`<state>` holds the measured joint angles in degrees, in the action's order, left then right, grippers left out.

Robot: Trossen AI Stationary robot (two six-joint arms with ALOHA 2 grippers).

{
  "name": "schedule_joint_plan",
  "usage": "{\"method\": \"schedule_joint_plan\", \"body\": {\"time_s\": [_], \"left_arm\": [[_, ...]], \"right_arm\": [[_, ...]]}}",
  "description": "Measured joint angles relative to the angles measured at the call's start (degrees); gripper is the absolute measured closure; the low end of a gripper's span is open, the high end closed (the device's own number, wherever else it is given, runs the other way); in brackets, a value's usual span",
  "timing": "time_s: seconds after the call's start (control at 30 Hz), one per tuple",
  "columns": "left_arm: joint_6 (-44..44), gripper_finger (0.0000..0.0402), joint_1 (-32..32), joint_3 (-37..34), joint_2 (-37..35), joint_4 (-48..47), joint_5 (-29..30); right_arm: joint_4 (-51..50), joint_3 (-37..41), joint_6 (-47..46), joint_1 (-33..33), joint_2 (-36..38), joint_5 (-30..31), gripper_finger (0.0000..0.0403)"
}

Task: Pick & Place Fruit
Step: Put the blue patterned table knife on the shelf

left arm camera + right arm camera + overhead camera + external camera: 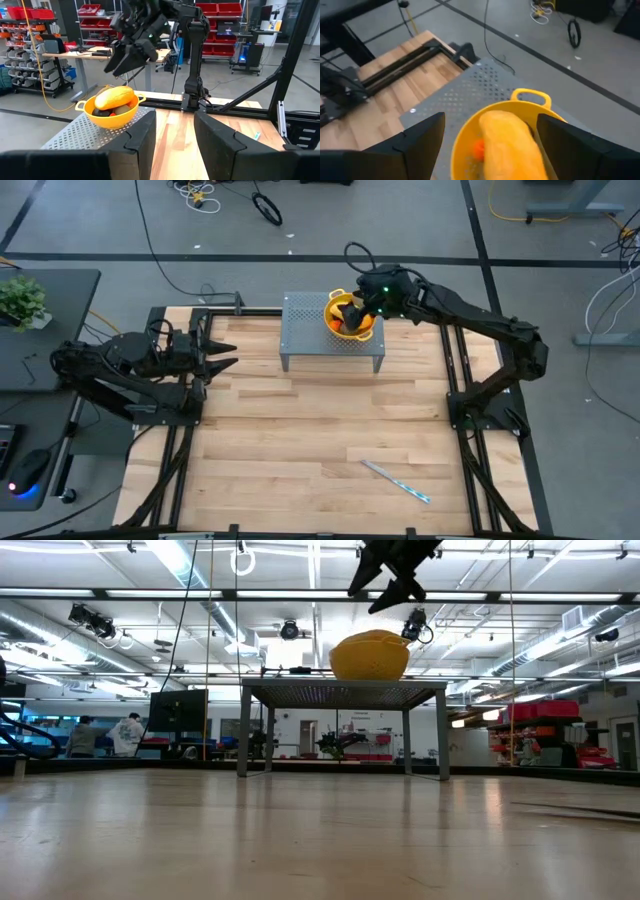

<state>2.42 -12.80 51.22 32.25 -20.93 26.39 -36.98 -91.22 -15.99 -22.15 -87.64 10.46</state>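
The right gripper point(131, 52), fingers spread and empty, is hovering over the yellow colander point(114, 117) on the perforated metal stand point(310, 330), where the yellow-orange oblong fruit point(507, 140) is lying atop darker pieces. The left gripper point(222, 352), fingers partly spread, is waiting at the table's left edge; a knife point(396, 481) is lying near the front.

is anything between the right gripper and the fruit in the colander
Nothing visible. The right gripper hangs open directly above the yellow colander on the perforated metal stand, with clear air down to the big yellow-orange fruit lying on top of the pile.
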Motion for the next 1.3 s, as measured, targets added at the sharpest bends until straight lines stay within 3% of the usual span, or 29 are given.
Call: {"method": "schedule_joint_plan", "body": {"time_s": [0.3,0.5,0.67,0.97,1.3], "left_arm": [[0.0,0.026,0.0,0.0,0.0,0.0,1.2],[1.3,0.026,0.0,0.0,0.0,-0.1,1.2],[1.7,0.026,0.0,0.0,0.0,-0.1,0.8],[1.7,0.026,0.0,0.0,0.0,-0.1,0.0],[1.5,0.026,0.0,0.0,0.0,-0.1,-3.3]], "right_arm": [[-0.1,0.0,1.4,5.6,0.8,-0.3,0.0077],[-1.0,0.0,1.5,11.4,0.8,-4.7,0.0077],[-3.9,0.0,0.4,16.8,0.8,-4.9,0.0077],[-5.6,0.0,-1.2,26.4,0.8,2.7,0.0077],[-12.6,0.0,-12.4,33.5,0.8,9.2,0.0077]]}}
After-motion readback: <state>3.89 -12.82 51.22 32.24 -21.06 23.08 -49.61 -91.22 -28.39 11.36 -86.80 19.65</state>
